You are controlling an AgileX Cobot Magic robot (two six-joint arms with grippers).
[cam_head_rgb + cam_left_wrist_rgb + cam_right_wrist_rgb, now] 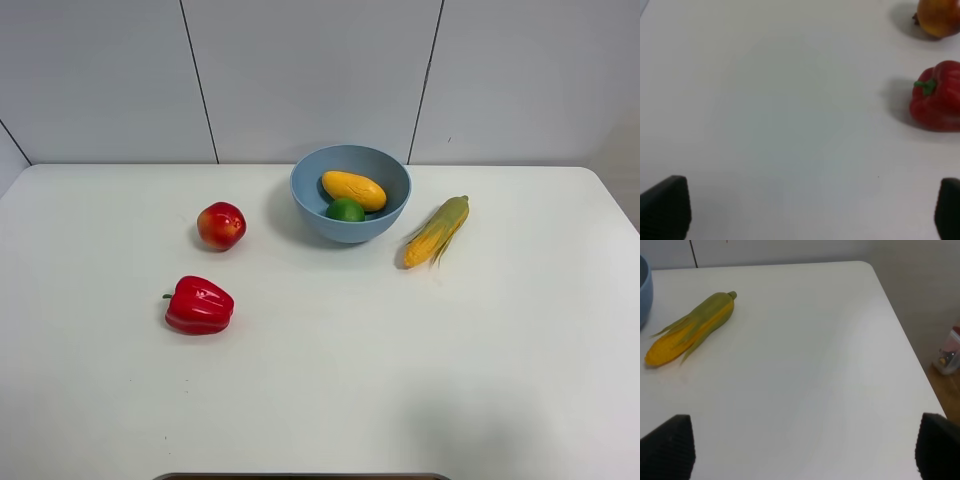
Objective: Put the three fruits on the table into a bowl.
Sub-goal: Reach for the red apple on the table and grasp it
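Observation:
The light blue bowl stands at the back middle of the white table. A yellow-orange mango and a green lime lie inside it. The red apple sits on the table left of the bowl; it also shows in the left wrist view. Neither arm shows in the exterior high view. My left gripper is open and empty over bare table, its fingertips wide apart. My right gripper is open and empty, its fingertips wide apart.
A glossy red bell pepper lies in front of the apple, also in the left wrist view. A corn cob with green husk lies right of the bowl, also in the right wrist view. The bowl's rim shows there too.

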